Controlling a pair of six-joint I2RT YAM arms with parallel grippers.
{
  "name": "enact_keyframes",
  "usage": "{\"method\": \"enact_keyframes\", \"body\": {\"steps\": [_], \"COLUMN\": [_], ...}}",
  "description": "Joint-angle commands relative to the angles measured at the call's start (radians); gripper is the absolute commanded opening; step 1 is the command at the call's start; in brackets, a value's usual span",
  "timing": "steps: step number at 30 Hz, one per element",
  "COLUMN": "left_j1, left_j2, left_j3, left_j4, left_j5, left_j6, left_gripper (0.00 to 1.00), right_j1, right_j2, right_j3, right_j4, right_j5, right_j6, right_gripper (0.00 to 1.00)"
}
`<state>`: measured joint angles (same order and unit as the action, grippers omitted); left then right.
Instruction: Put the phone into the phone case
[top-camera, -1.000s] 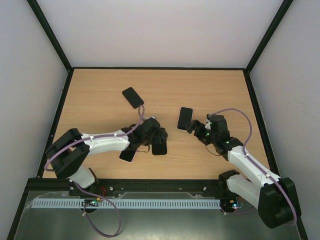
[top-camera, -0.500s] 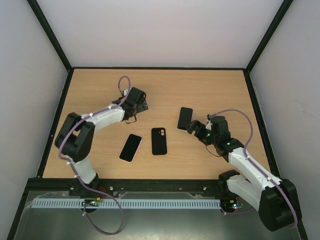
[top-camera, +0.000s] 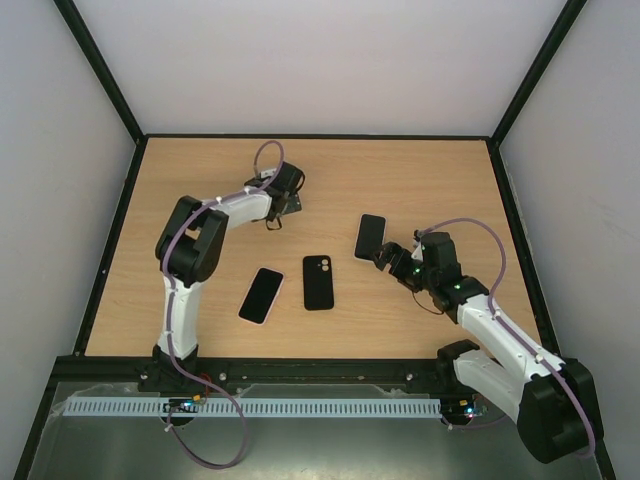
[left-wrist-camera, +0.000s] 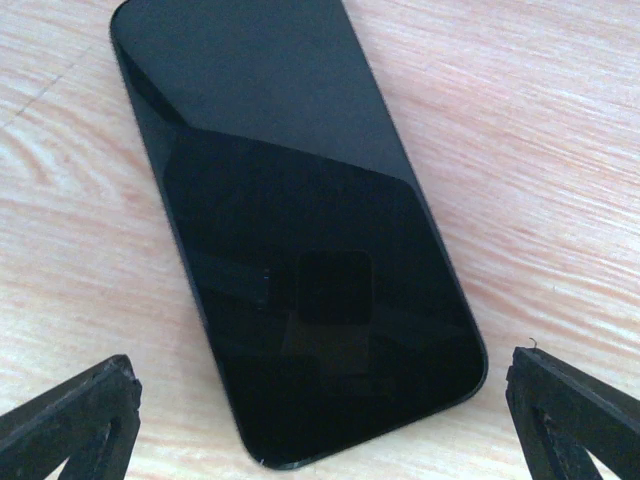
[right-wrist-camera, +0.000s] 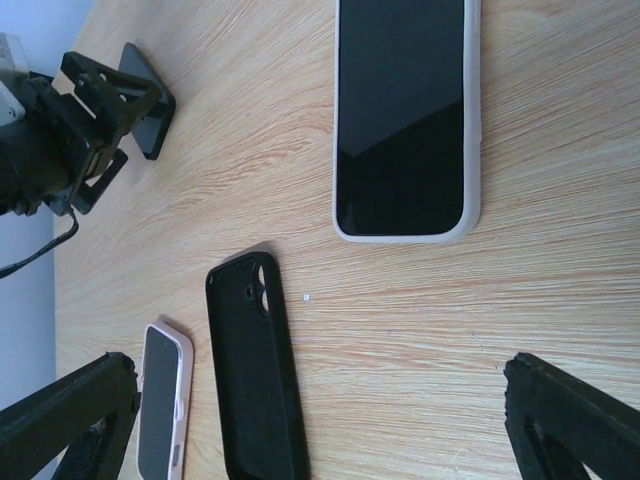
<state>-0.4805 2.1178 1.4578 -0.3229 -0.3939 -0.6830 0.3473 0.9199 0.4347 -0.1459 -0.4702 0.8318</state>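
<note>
A bare black phone (left-wrist-camera: 300, 230) lies screen up on the wooden table at the far left. My left gripper (left-wrist-camera: 320, 425) is open right above its near end, one fingertip (left-wrist-camera: 70, 420) on each side. In the top view the left gripper (top-camera: 283, 192) covers most of this phone. An empty black phone case (top-camera: 318, 282) lies at the table's middle, inside up, and also shows in the right wrist view (right-wrist-camera: 255, 370). My right gripper (top-camera: 388, 255) is open and empty, low over the table to the right of the case.
A phone in a white case (top-camera: 369, 237) lies just beyond the right gripper and shows in the right wrist view (right-wrist-camera: 403, 115). A phone in a pink case (top-camera: 261, 295) lies left of the black case. Black frame posts and grey walls edge the table (top-camera: 420, 180).
My left arm has swung from over the black case and pink-cased phone at the middle to the far-left black phone. The right arm has not moved.
</note>
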Motion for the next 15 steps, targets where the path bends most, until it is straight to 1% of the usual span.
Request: {"method": "enact_keyframes", "body": {"steps": [1, 9, 15], "left_j1": [0.022, 0.061, 0.068], "left_j2": [0.037, 0.096, 0.117], "left_j3": [0.062, 0.082, 0.085], "left_j4": [-0.027, -0.018, 0.011], "left_j5": [-0.015, 0.054, 0.101], "left_j6": [0.026, 0.047, 0.069], "left_gripper": [1.0, 1.0, 1.0], "right_j1": [0.006, 0.006, 0.006], "right_j2": [-0.016, -0.043, -0.052], "right_j3": [0.028, 0.0, 0.008], "right_j4": [-0.031, -0.032, -0.051], "right_j5": [0.016, 0.02, 0.028], "right_j6": [-0.022, -0.013, -0.016], "right_gripper": [0.98, 0.98, 0.98]}}
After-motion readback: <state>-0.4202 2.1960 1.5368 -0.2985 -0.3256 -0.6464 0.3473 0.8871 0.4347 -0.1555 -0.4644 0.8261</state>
